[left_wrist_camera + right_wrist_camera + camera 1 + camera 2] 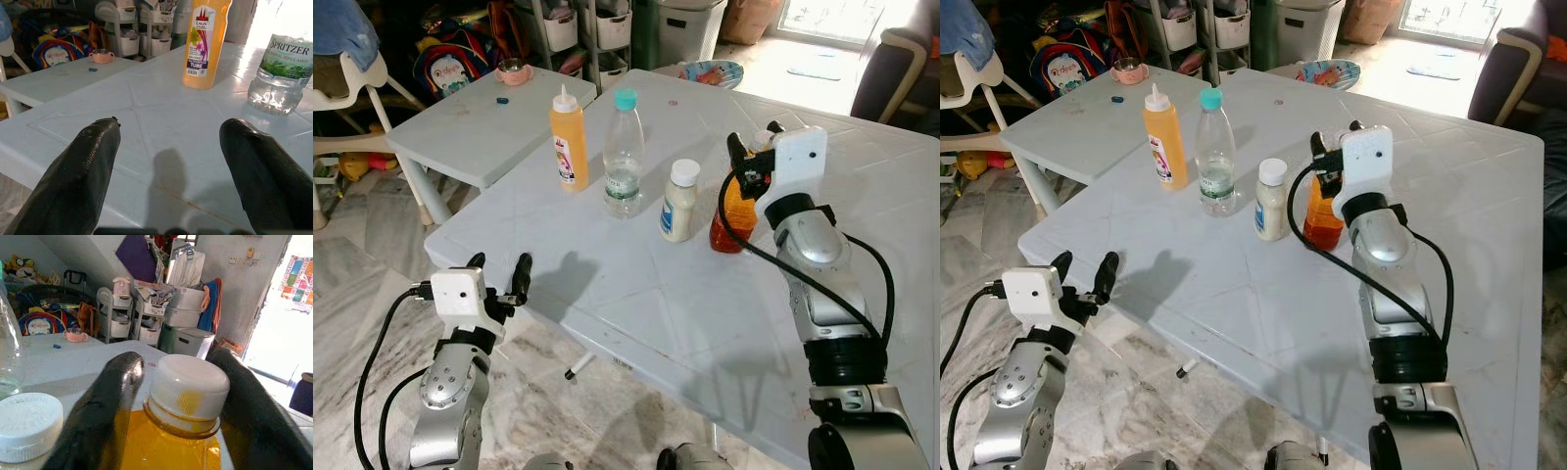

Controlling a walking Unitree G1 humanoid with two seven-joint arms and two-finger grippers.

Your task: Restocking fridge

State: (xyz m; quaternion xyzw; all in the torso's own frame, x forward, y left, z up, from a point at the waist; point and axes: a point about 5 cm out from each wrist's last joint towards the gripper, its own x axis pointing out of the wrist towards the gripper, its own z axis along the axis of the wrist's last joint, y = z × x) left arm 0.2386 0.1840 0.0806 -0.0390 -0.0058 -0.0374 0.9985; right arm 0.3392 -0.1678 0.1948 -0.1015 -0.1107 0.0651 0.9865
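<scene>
On the white table [636, 294] stand a yellow squeeze bottle [568, 142], a clear water bottle [623, 157] with a teal cap, a small white-capped cream bottle [679, 204] and an orange sauce bottle [726, 223]. My right gripper [754, 137] is open, its fingers straddling the white cap and neck of the orange sauce bottle [166, 445], which stands on the table. Low at the table's near left edge, my left gripper [500, 262] is open and holds nothing; it faces the yellow squeeze bottle [204, 44] and the water bottle [281, 73].
A lower white table [480, 127] with a pink cup [513, 70] stands at the back left, a high chair [352, 88] beside it. Storage carts [578, 29] and bins line the back. A patterned round thing lies on the floor beyond the table's far edge. An armchair [901, 69] is back right.
</scene>
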